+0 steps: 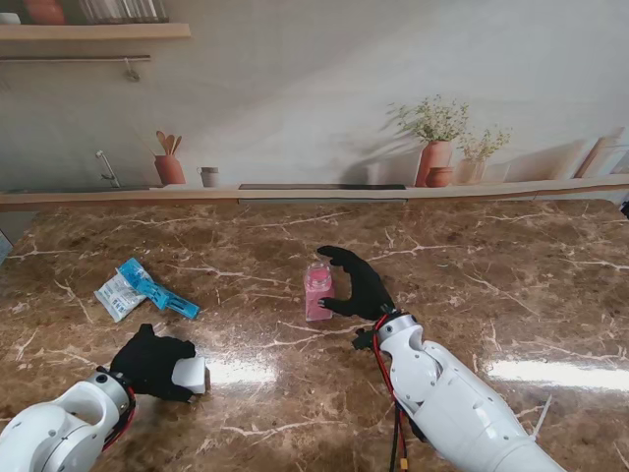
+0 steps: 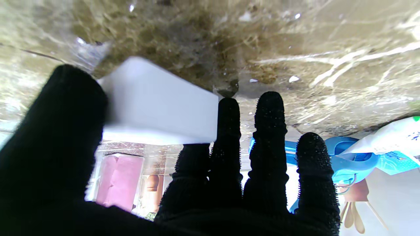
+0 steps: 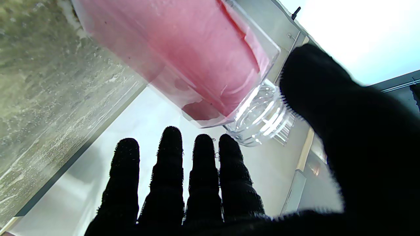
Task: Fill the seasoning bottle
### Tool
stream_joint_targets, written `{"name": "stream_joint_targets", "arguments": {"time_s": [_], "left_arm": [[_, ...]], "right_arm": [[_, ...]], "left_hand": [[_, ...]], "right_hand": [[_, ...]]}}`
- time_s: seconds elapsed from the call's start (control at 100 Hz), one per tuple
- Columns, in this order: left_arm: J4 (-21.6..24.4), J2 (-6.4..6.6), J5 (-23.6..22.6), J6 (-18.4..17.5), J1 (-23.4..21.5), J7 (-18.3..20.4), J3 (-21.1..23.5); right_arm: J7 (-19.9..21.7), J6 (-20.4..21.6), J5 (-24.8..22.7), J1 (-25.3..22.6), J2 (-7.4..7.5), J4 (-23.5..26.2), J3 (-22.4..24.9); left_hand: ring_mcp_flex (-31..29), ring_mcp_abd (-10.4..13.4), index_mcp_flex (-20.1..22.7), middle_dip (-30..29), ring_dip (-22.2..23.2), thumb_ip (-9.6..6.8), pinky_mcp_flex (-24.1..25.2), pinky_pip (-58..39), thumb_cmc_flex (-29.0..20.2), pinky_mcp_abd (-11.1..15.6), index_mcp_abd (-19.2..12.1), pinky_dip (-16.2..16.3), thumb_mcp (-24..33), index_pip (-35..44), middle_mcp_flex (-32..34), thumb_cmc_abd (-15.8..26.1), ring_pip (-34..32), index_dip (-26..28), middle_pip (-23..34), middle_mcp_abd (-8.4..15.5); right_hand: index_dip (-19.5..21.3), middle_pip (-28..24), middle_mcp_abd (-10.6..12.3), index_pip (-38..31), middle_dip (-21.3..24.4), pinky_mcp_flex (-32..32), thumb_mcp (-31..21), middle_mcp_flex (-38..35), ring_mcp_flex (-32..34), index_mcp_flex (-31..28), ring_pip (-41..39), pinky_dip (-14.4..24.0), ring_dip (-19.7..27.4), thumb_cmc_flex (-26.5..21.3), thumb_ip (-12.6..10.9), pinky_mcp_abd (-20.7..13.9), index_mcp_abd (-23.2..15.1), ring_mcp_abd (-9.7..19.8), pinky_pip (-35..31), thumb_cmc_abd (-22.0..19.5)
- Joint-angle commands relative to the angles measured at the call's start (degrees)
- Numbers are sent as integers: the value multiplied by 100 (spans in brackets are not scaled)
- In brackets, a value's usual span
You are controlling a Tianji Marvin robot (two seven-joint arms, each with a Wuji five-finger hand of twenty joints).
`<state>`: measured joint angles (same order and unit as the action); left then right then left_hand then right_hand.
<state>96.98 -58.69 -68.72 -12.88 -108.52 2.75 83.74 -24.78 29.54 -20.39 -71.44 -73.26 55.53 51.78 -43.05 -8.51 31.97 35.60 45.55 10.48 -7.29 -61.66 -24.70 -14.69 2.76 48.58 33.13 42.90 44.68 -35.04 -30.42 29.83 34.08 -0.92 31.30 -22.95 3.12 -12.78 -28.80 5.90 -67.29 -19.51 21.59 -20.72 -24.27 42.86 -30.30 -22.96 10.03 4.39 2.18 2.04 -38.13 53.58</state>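
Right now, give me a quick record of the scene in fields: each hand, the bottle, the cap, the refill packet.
left hand: half open around white cap, low over the table, near left
white cap: between thumb and fingers
right hand: open, fingers spread beside the bottle's right; contact cannot be told
seasoning bottle: clear, pink contents, upright at table centre, mouth uncapped
refill packet: white, flat on the table, left side
blue clip: lying by the packet
table: brown marble

A kitchen: marble counter (image 1: 472, 256), utensil pot (image 1: 169, 167), wall shelf (image 1: 93, 32).
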Motion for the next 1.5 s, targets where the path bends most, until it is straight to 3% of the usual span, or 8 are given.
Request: {"name": "stream_joint_targets", "arguments": {"time_s": [0.0,0.28,0.45,0.75,0.91,1.1,1.26,1.49], "left_arm": [[-4,-3,28,8,-110,76,20],[107,-13,8,39,-219,94,105],[295,-86,277,115,-390,-108,290],[753,-265,1169,559,-503,-322,597],[742,-321,1513,886,-343,-334,724],[574,-342,1663,1039,-142,-335,909],[424,-360,1855,1242,11,-302,1029],[79,-369,2217,1795,396,-99,1085]], "right_arm": [[83,-41,-1,-67,37,42,26],[97,-70,-64,-132,75,125,89],[120,-112,-108,-202,114,239,174],[137,-182,-272,-384,203,511,370],[212,-200,-338,-490,263,641,492],[348,-333,-520,-800,391,1079,807],[561,-483,-681,-1163,515,1598,1137],[700,-413,-861,-1483,606,1950,1395]], "left_hand": [[132,-24,-140,-274,-81,-252,128,124,162,47,-118,50,-172,-46,-175,43,147,34,-509,85],[348,14,-379,-347,-110,-304,227,307,160,73,-62,133,-647,-316,-491,249,277,-21,-651,86],[552,7,-521,-411,-98,-542,298,501,-289,117,-43,200,-2143,-599,-739,809,427,-149,-770,88],[849,1,-674,-624,-268,-787,304,710,-844,37,-45,98,-3361,-1184,-1043,1378,713,-523,-1090,66],[1191,130,-699,-1181,-1053,-848,-120,1164,-877,397,18,-984,-3361,-1705,-1429,1495,1400,-1011,-1486,-26],[2016,267,-792,-1622,-1837,-885,505,1825,-841,1189,133,-2403,-3353,-2190,-1976,1601,1939,-1448,-1724,-68],[2549,427,-812,-2008,-2212,-917,907,2104,-826,1627,243,-2755,-3341,-2686,-2397,1687,2159,-1759,-1919,-102],[3043,385,-1103,-2226,-2339,-947,906,2682,-839,1641,502,-3095,-3323,-3322,-2981,1790,2221,-2104,-2028,-254]], "right_hand": [[-70,82,47,116,92,-41,11,111,-126,139,25,168,98,286,-85,-174,-31,101,173,-43],[-74,92,46,116,97,-25,38,93,-103,123,25,193,99,265,-101,-165,-40,98,182,-100],[-77,99,44,121,98,-33,65,97,-106,130,31,204,101,269,-107,-164,-44,99,193,-146],[-79,112,41,123,100,-32,131,85,-106,118,38,221,101,284,-121,-163,-51,90,206,-262],[-92,420,44,119,356,105,159,-91,113,64,531,68,467,316,-142,-135,-85,89,384,-300],[-129,674,43,158,547,116,313,-155,188,65,879,-107,671,463,-157,-123,-113,43,541,-461],[-175,959,4,249,795,100,421,-214,228,111,1180,-284,878,584,-178,-126,-133,6,683,-561],[-185,1007,17,251,839,122,444,-300,304,10,1257,-316,916,569,-202,-96,-257,-7,672,-612]]}}
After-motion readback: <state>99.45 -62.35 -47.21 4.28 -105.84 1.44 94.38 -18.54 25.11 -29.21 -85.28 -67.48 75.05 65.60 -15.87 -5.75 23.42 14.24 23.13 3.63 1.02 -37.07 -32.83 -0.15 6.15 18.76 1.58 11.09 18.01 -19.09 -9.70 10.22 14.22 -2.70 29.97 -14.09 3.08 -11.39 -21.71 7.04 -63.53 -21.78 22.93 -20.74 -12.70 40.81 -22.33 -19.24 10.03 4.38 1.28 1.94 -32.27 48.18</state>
